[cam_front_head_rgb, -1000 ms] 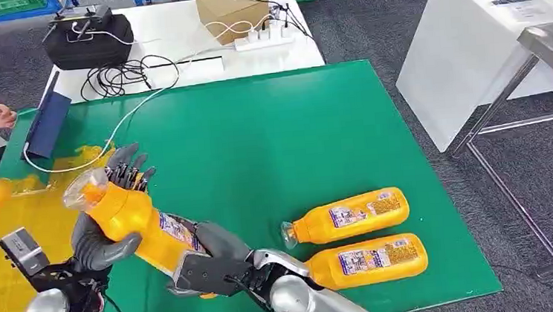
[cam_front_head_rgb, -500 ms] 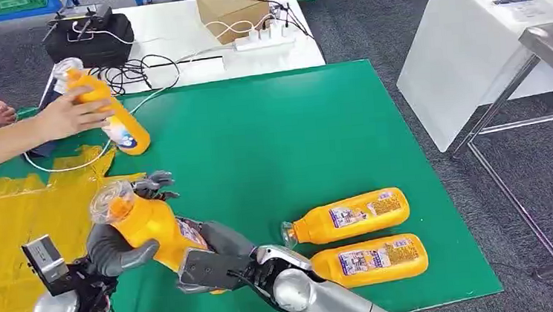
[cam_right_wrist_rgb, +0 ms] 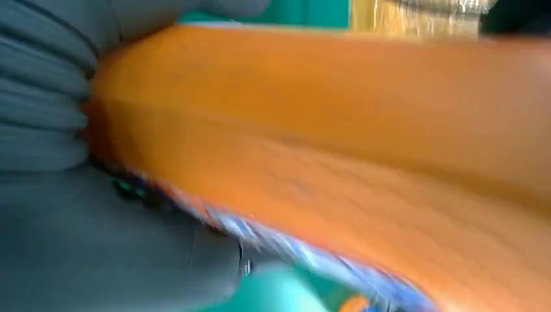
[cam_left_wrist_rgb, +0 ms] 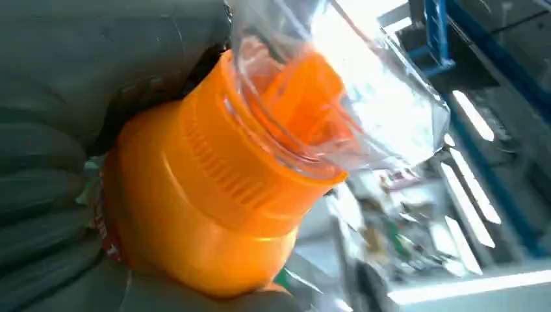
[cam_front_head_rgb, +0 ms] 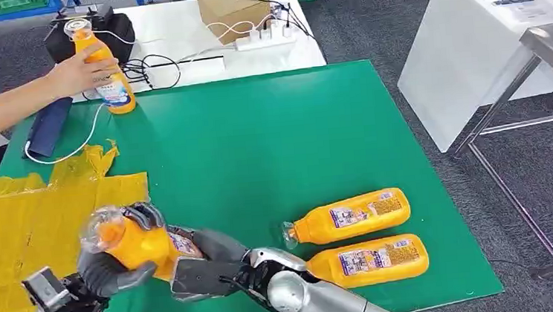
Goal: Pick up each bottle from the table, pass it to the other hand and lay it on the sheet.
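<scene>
An orange bottle (cam_front_head_rgb: 137, 245) with a clear cap hangs above the green mat's near left edge, held by both hands. My left hand (cam_front_head_rgb: 112, 267) wraps its upper part just below the cap, with the fingers curled over it. My right hand (cam_front_head_rgb: 209, 267) grips the labelled lower end. The left wrist view shows the bottle (cam_left_wrist_rgb: 214, 208) in the left hand (cam_left_wrist_rgb: 58, 130). In the right wrist view the bottle's side (cam_right_wrist_rgb: 364, 123) lies against the right hand (cam_right_wrist_rgb: 58, 221). The crumpled yellow sheet (cam_front_head_rgb: 25, 220) lies to the left. Two more orange bottles (cam_front_head_rgb: 353, 215) (cam_front_head_rgb: 373, 260) lie on the mat.
A person's hand (cam_front_head_rgb: 73, 73) holds another orange bottle (cam_front_head_rgb: 107, 76) upright at the mat's far left corner. Behind it are a black case (cam_front_head_rgb: 89, 36), cables, a cardboard box (cam_front_head_rgb: 232, 9) and a power strip on a white table. A white table (cam_front_head_rgb: 473, 43) stands to the right.
My left fingers have closed round the bottle, and both hands have brought it lower and nearer. The person carried another bottle from the sheet to the mat's far left corner and stood it up.
</scene>
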Controlling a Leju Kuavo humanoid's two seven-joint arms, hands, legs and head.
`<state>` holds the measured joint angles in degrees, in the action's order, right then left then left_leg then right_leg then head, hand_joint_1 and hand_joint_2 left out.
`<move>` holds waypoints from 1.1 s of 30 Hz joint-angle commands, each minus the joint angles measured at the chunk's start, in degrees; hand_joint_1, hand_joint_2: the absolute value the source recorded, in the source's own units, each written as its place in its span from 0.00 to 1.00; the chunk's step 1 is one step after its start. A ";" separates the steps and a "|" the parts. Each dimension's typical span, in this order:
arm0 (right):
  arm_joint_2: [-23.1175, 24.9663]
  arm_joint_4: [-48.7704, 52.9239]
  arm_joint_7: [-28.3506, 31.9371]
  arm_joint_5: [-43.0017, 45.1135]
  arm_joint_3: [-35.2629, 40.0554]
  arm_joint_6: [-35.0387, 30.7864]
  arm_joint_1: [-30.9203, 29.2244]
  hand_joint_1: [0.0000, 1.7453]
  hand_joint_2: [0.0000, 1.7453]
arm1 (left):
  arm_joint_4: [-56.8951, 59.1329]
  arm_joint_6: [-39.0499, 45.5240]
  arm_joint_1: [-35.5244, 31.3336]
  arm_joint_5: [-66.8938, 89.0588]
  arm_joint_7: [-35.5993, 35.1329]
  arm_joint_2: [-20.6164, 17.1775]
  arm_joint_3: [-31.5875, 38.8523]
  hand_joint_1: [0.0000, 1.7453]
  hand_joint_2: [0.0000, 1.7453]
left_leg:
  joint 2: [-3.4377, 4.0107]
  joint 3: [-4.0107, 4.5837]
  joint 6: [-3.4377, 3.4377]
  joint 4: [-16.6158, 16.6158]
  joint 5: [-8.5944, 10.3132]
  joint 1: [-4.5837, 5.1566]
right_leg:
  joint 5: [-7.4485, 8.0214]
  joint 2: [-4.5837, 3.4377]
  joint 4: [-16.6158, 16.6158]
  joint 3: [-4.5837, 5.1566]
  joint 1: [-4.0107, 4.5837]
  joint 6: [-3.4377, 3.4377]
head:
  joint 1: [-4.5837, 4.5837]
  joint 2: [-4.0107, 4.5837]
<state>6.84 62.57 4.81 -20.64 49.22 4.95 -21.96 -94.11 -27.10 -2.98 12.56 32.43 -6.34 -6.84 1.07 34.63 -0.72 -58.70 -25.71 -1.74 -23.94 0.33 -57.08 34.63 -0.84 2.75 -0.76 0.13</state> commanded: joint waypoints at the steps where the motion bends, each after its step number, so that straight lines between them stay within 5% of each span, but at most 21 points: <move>1: -6.73 14.72 -2.02 -2.17 -6.42 -0.42 0.73 0.00 1.00 | -6.89 22.98 3.66 26.01 1.72 -4.01 3.61 1.00 1.00 | -0.03 0.00 0.08 -0.02 -0.02 0.01 | -0.01 -0.03 -0.02 0.02 0.00 -0.06 | 0.02 0.00; 4: -6.64 14.81 -2.05 -2.22 -6.50 -0.36 0.97 0.00 1.00 | -6.77 22.94 3.70 26.02 1.81 -4.02 3.63 1.00 1.00 | -0.04 -0.20 0.12 0.03 -0.07 0.02 | -0.07 -0.06 -0.01 -0.11 0.01 -0.14 | 0.00 0.00; 6: -8.51 17.65 -1.73 -3.68 -7.56 -0.89 1.35 0.00 1.00 | -7.30 35.52 5.03 40.76 0.17 -5.81 3.90 1.00 1.00 | -0.08 -0.11 0.08 0.03 -0.03 0.01 | -0.04 0.01 0.01 -0.05 0.01 -0.07 | 0.02 0.00; 8: -11.31 21.47 -1.98 -3.48 -10.00 -0.57 2.09 0.00 1.00 | -7.83 38.61 6.67 44.14 -0.68 -7.28 5.07 1.00 1.00 | -0.05 -0.13 0.11 0.02 -0.05 0.01 | -0.03 -0.03 0.02 -0.07 0.02 -0.06 | 0.00 0.00; 9: -12.39 22.84 -2.34 -2.93 -11.37 -0.25 2.63 0.00 0.00 | -7.88 40.10 7.29 46.24 -1.05 -7.48 5.51 1.00 1.00 | -0.07 -0.24 0.17 0.04 -0.09 0.02 | -0.06 -0.05 0.04 -0.18 0.01 -0.09 | 0.02 0.00; 13: -14.40 25.14 -1.95 -2.14 -13.35 1.19 3.40 0.00 0.00 | -7.56 43.44 8.72 51.55 -2.25 -8.24 5.48 1.00 1.00 | -0.13 -0.11 0.11 0.03 -0.03 0.04 | -0.04 0.05 0.04 -0.08 -0.02 -0.05 | 0.02 0.00; 17: -17.77 27.77 -2.33 -3.78 -13.97 1.79 4.51 0.00 0.00 | -4.69 48.11 10.87 67.49 -10.94 -12.38 2.55 1.00 1.00 | -0.09 -0.16 0.12 0.06 -0.04 0.04 | -0.04 0.00 0.06 -0.12 -0.02 -0.08 | 0.02 0.00; 24: -17.98 28.06 -2.35 -3.78 -14.08 1.84 4.73 0.00 0.00 | -4.30 48.54 11.05 67.55 -11.27 -12.65 2.40 1.00 1.00 | -0.11 -0.21 0.14 0.07 -0.05 0.05 | -0.05 -0.01 0.07 -0.17 -0.03 -0.10 | 0.00 0.00; 25: -24.49 27.89 -3.30 -4.99 -10.96 5.80 4.31 0.00 1.00 | 17.66 47.71 7.41 74.80 -17.64 -21.05 -1.98 1.00 1.00 | -0.10 -0.13 0.08 0.07 -0.02 0.05 | -0.03 0.02 0.06 -0.08 -0.04 -0.06 | 0.00 0.00; 29: -27.63 29.33 -2.06 -6.76 -9.88 5.33 6.72 0.00 1.00 | 23.43 48.50 7.32 74.31 -17.42 -22.84 -3.44 1.00 1.00 | -0.16 -0.33 0.10 0.21 0.03 0.08 | -0.02 0.05 0.15 -0.23 -0.05 -0.09 | 0.00 0.00; 33: -32.96 34.45 -0.35 -11.07 -10.35 2.42 16.31 0.00 1.00 | 28.37 49.62 8.16 73.21 -18.75 -23.54 -4.53 1.00 1.00 | -0.24 -0.48 0.15 0.29 -0.05 0.07 | -0.10 0.13 0.25 -0.42 -0.04 -0.09 | 0.00 0.00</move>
<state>-16.47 91.38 2.53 -27.45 36.37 10.01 -15.55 -83.68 21.05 7.08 87.03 15.08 -26.21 -5.68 1.10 34.59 -0.73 -58.70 -25.72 -1.75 -23.94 0.28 -57.05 34.68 -0.83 2.74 -0.77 0.13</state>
